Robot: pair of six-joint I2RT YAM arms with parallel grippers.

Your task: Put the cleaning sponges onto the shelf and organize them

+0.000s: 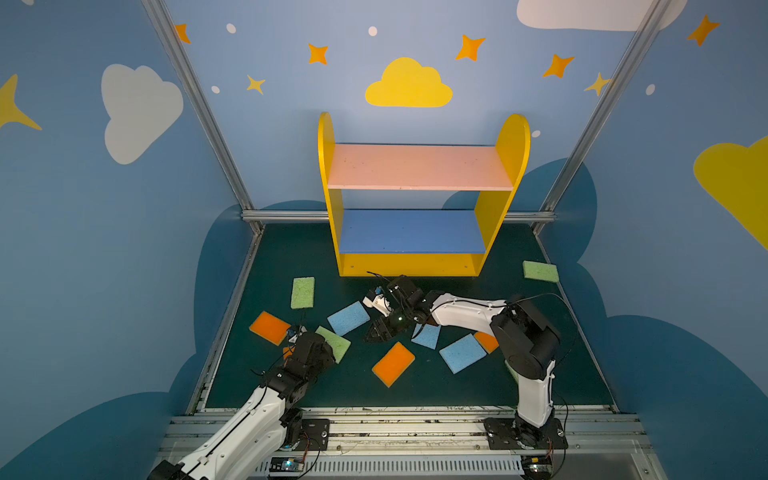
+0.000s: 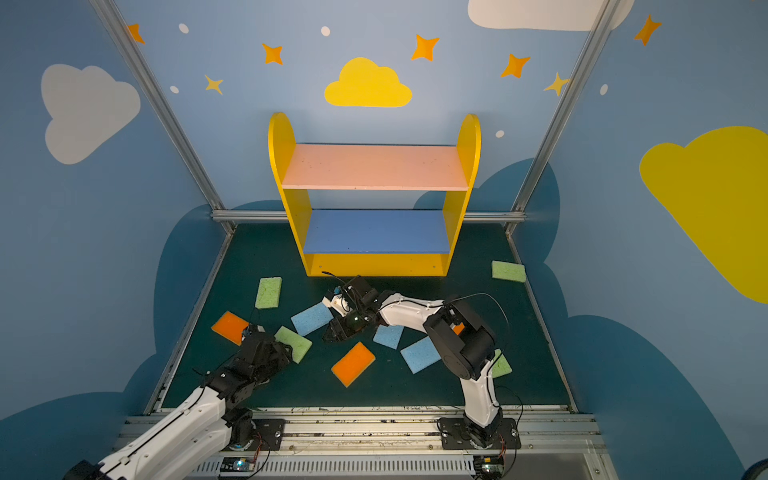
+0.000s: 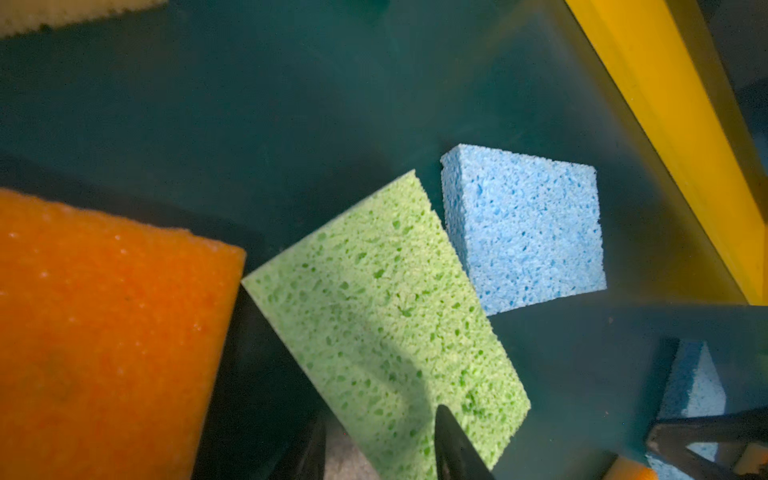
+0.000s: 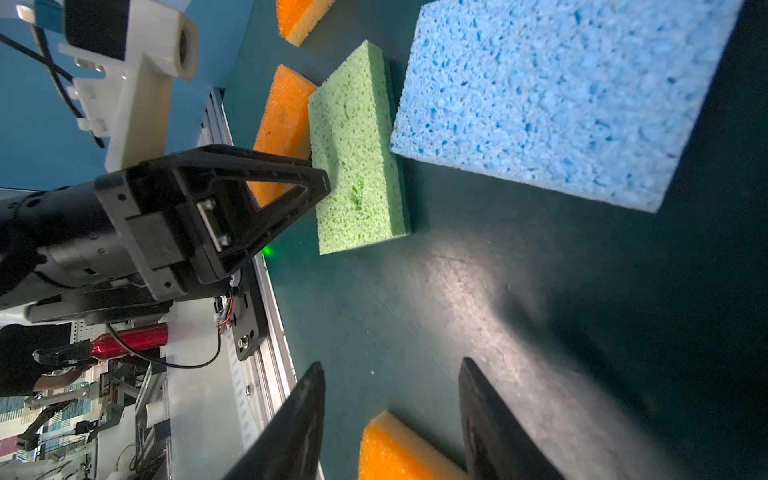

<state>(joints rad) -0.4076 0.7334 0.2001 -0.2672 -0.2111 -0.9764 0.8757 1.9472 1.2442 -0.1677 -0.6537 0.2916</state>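
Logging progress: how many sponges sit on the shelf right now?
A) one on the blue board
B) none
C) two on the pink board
B: on the shelf the pink board and blue board are both bare, and every visible sponge, like the green one, lies on the mat.

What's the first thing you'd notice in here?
The big yellow shelf at the back stands out, its pink and blue boards bare. In front, bright orange, blue and green sponges lie scattered over the dark mat, with the right claw open among them.
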